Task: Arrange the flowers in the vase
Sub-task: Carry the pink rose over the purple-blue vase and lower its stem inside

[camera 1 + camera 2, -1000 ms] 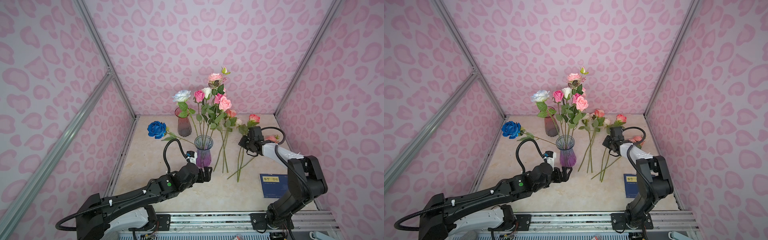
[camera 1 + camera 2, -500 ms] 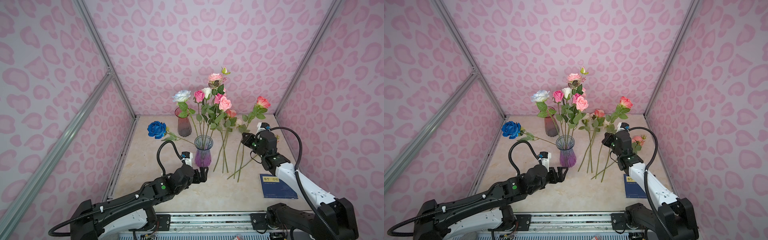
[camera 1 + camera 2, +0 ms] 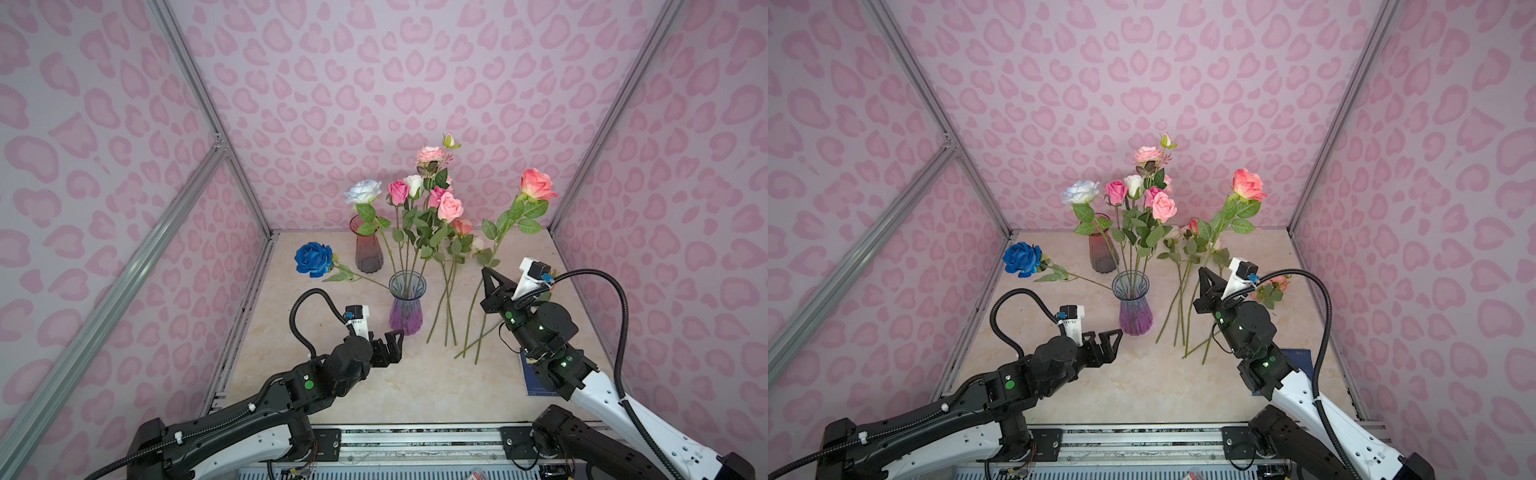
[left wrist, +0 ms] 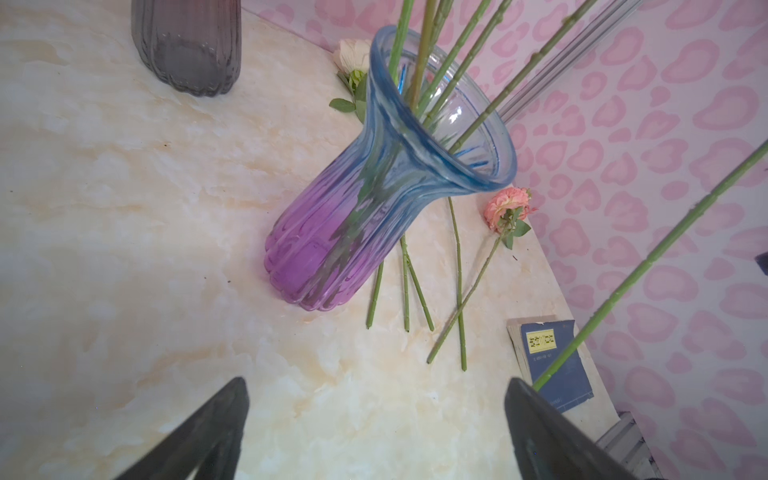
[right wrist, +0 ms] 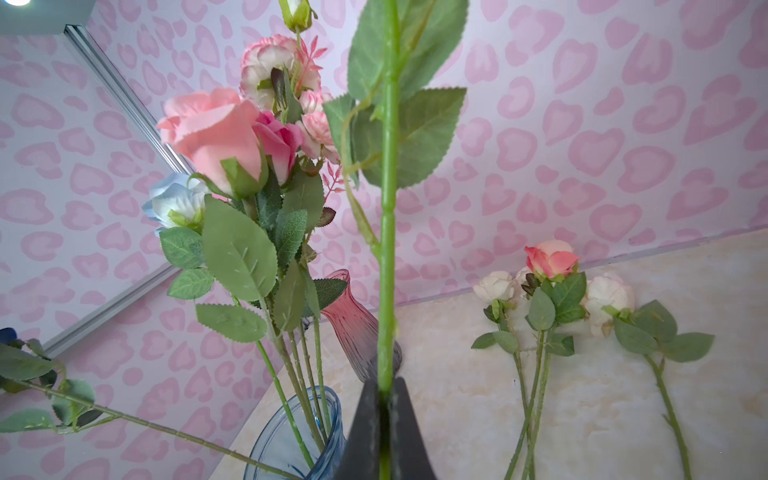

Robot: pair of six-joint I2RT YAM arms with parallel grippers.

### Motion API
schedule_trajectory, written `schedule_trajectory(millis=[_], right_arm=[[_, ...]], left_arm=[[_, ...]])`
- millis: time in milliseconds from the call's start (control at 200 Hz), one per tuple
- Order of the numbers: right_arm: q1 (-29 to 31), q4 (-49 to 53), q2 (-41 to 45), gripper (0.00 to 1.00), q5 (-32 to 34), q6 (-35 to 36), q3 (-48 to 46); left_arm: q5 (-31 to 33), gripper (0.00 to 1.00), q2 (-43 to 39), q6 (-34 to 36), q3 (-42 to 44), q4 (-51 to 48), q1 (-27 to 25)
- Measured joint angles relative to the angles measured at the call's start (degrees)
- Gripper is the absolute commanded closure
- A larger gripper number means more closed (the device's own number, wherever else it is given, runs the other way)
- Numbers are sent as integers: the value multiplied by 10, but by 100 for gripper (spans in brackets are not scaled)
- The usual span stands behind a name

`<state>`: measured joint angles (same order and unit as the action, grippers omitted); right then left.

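- Right gripper (image 3: 486, 272) has its jaws pressed together on the green stem of a coral rose (image 3: 536, 185); its wrist view shows the stem pinched between the two dark fingertips (image 5: 365, 415)
- coral rose held up off the table (image 3: 415, 386), stem tilted, head high and to the right of the arranged flowers, well clear of them; the lower stem runs down past the gripper, and I cannot tell whether its end touches the table
- left gripper (image 3: 395, 334) is well above the table just in front of the blue-to-purple vase (image 3: 406, 307), with its jaws wide apart and nothing between them
- the vase stands upright mid-table and holds a bunch of roses (image 3: 419, 203): pink, cream and one white-blue head
- blue rose (image 3: 313, 259) has its stem in the same vase and leans far out to the left, head low by the side wall
- loose roses (image 3: 449, 299) lie flat on the table between the vase and the right arm, heads toward the back wall
- one small pink rose (image 3: 1273, 284) lies apart, behind the right gripper in a top view
- red vase (image 3: 368, 249) stands behind the blue-to-purple one; I see no stems entering its mouth
- dark blue booklet (image 4: 552, 361) lies flat near the front right of the table
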<state>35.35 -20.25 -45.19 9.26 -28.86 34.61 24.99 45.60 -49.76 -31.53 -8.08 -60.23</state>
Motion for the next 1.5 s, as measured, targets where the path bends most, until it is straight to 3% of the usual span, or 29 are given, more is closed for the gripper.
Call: schedule_trajectory(millis=[305, 705, 1195, 1500], right_arm=[[61, -19, 0, 99, 17, 48, 62], [170, -104, -172, 100, 9, 154, 235], [167, -191, -370, 100, -7, 250, 364], [145, -205, -396, 100, -14, 237, 333]], left_arm=[[94, 3, -124, -56, 58, -23, 0], [139, 3, -216, -97, 90, -56, 0], [127, 3, -213, -82, 87, -57, 0], [125, 3, -220, -72, 85, -56, 0]])
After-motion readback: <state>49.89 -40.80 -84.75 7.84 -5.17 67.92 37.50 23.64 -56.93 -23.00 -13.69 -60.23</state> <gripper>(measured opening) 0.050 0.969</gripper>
